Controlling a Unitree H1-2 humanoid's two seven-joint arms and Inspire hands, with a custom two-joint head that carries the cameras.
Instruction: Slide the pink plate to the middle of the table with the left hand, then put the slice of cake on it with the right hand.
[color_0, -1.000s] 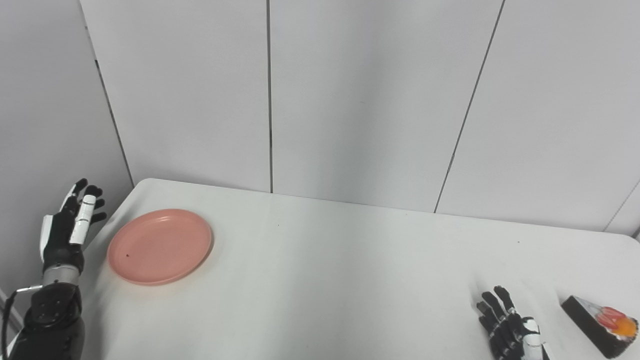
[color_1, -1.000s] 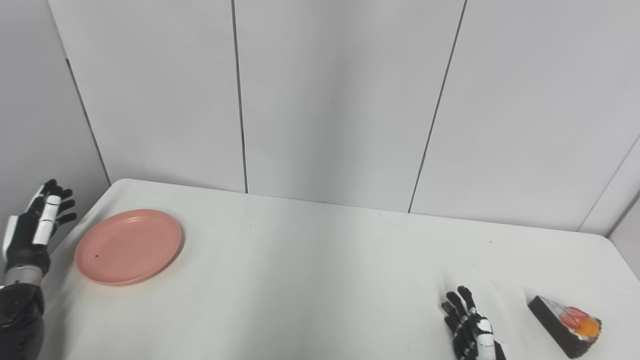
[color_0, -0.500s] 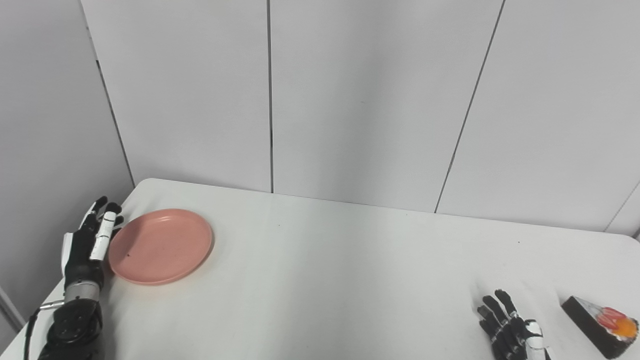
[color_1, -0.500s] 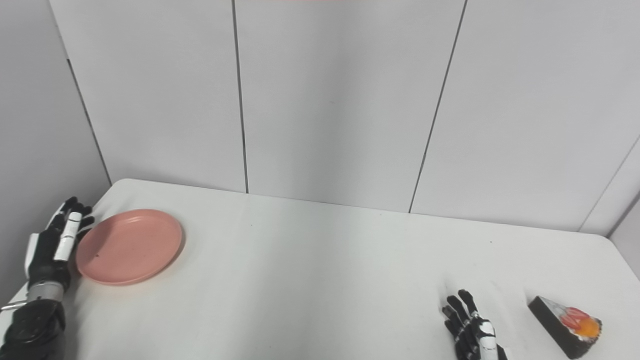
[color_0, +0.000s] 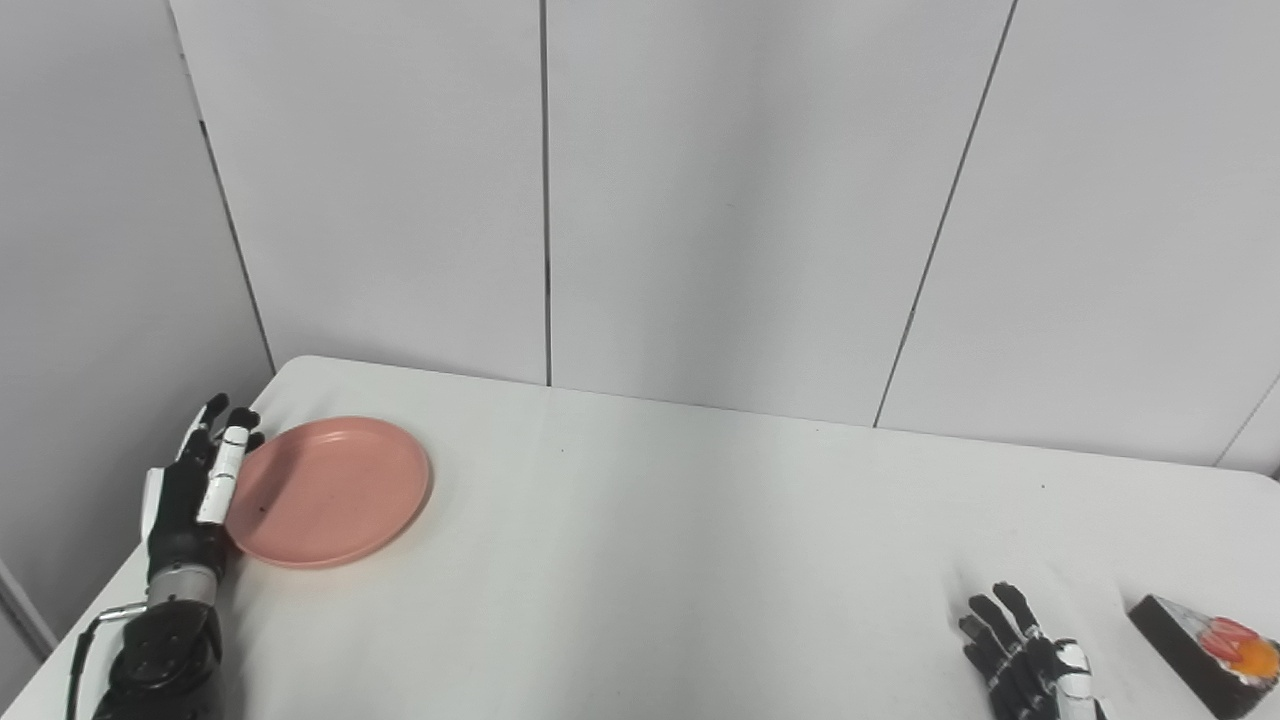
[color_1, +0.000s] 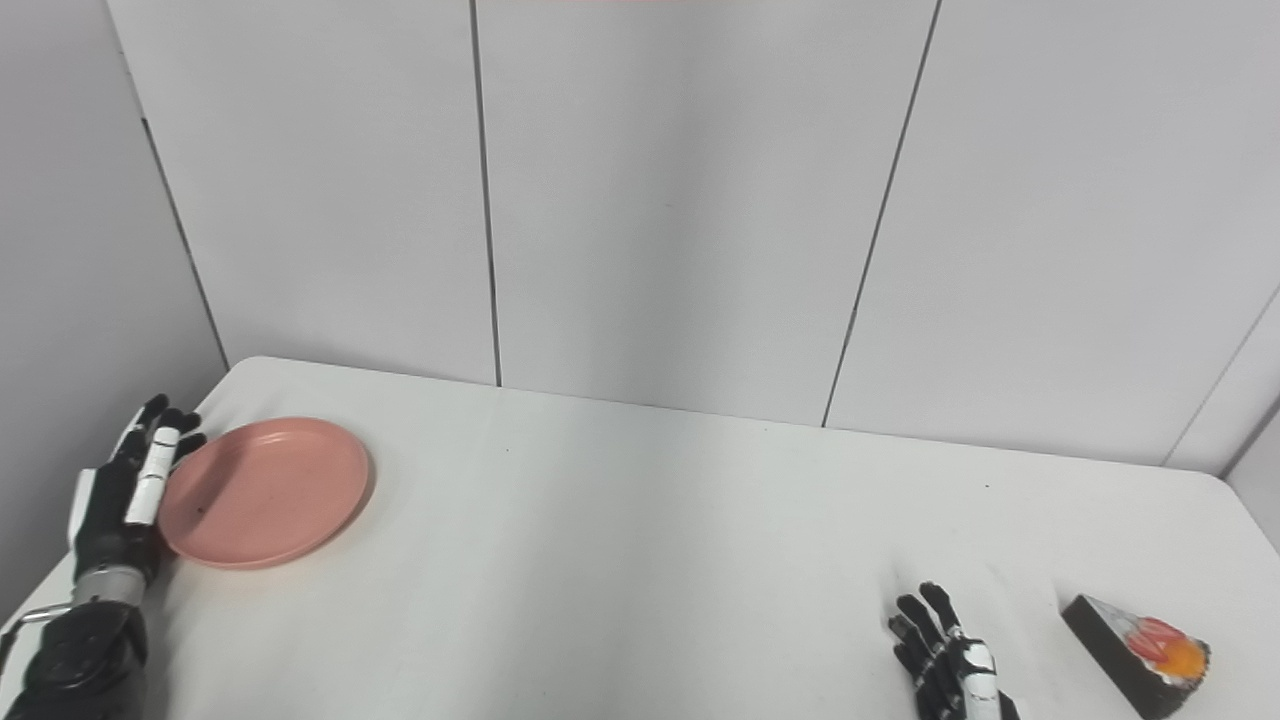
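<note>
The pink plate (color_0: 330, 491) lies flat near the table's far left corner. My left hand (color_0: 195, 490) stands edge-on against the plate's left rim, fingers straight and apart, holding nothing. The slice of cake (color_0: 1205, 653), dark with a red and orange topping, sits at the front right of the table. My right hand (color_0: 1025, 672) hovers open above the table just left of the cake, a gap between them, fingers spread and pointing away from me.
The white table (color_0: 680, 540) runs from the left edge to the right edge of the view. Grey wall panels (color_0: 700, 200) stand right behind its far edge and along its left side.
My left hand came down and to the right from beside the table to the plate's left rim. The plate has not moved yet. The right hand and cake stay put.
</note>
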